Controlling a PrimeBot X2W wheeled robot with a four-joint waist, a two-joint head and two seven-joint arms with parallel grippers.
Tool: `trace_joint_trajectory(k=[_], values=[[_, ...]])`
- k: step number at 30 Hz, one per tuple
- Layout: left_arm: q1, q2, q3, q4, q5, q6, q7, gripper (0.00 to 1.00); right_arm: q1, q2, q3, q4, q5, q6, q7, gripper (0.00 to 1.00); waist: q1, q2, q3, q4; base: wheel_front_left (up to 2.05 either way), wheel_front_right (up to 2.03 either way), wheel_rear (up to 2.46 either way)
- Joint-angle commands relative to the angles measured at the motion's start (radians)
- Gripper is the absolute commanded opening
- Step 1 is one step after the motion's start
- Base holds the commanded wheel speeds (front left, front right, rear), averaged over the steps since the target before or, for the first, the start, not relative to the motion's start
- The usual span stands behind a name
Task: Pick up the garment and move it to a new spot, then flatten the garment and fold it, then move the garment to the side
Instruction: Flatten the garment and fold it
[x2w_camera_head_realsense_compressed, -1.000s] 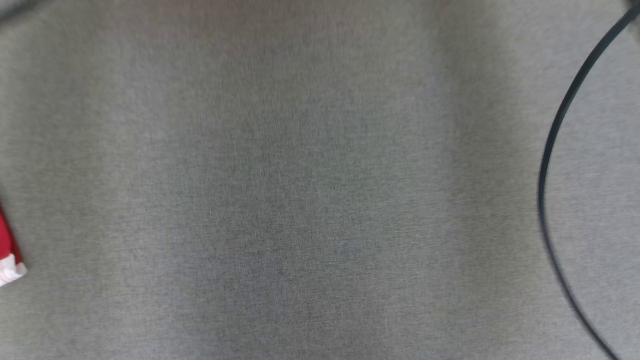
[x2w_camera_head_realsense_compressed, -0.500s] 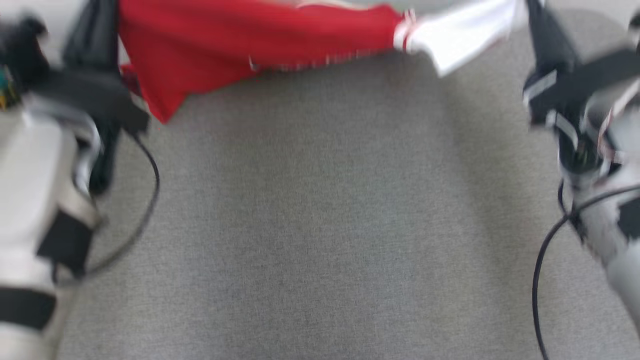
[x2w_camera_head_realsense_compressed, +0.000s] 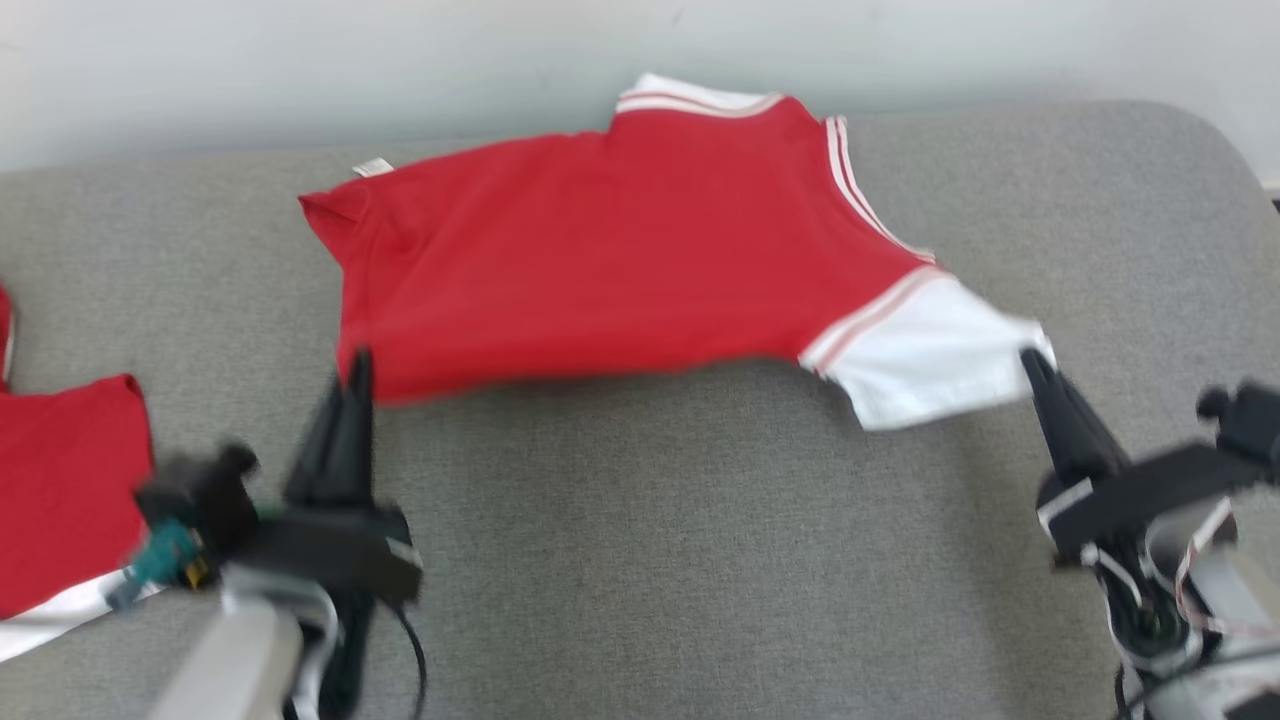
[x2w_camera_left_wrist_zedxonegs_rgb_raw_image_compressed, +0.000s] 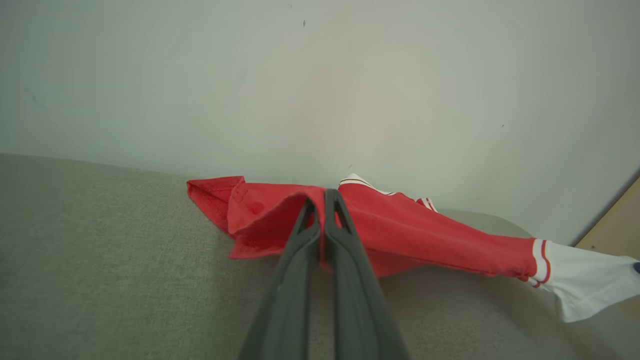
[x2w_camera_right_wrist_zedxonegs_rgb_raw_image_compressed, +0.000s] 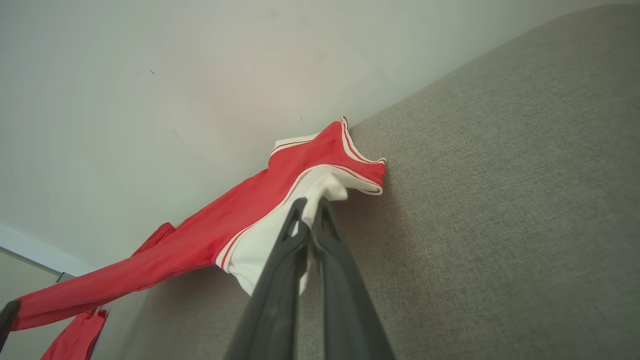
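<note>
Surface: You are working over a grey woven cushion (x2w_camera_head_realsense_compressed: 640, 560), with a pale wall (x2w_camera_head_realsense_compressed: 400, 60) rising just behind it.
Left gripper: The left gripper (x2w_camera_left_wrist_zedxonegs_rgb_raw_image_compressed: 320, 197) has its two dark fingers pressed together on the near red edge of the garment (x2w_camera_head_realsense_compressed: 600, 260), so cloth is pinched between them.
Right gripper: The right gripper (x2w_camera_right_wrist_zedxonegs_rgb_raw_image_compressed: 310, 205) is likewise closed, nipping the outer edge of the white sleeve (x2w_camera_head_realsense_compressed: 920, 360).
Garment: The red shirt lies across the far part of the cushion, collar (x2w_camera_head_realsense_compressed: 690, 98) up against the wall. Its near edge is held between your two grippers and dips a little in the middle.
Handling: Expect it to be light, limp and quick to crease. It has no stiffness of its own, so it will take whatever shape your two holds give it, and a thin pinch of cloth could slip if you pull hard.
Where to hold: Corners and hems look best — the doubled, stitched edges give the fingers more to bite on than a single layer.
Neighbour: A second red garment (x2w_camera_head_realsense_compressed: 60, 480) lies at the cushion's left edge, apart from the held shirt — keep the two from tangling.
</note>
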Motion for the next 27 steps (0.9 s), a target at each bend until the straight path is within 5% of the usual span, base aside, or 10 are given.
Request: trace_joint_trajectory(k=[1,13,27], values=[[0.052,-0.008,0.005,-0.010,-0.002,0.005,-0.005,0.00,0.045,0.004,-0.019,-0.012,-0.013,0.000,-0.007,0.00,0.0003,0.0002,-0.020,0.010,0.00,0.00,0.00],[0.300,-0.082,0.068,0.023,0.076,-0.013,-0.005,0.00,0.402,0.089,-0.197,-0.137,-0.090,0.000,0.075,0.00,0.0003,0.0002,-0.085,0.033,0.00,0.00,0.00],[0.501,-0.108,0.133,0.083,0.234,-0.060,-0.005,0.00,0.788,0.227,-0.407,-0.332,-0.198,0.000,0.319,0.00,0.0003,0.0002,-0.157,0.058,0.00,0.00,0.00]])
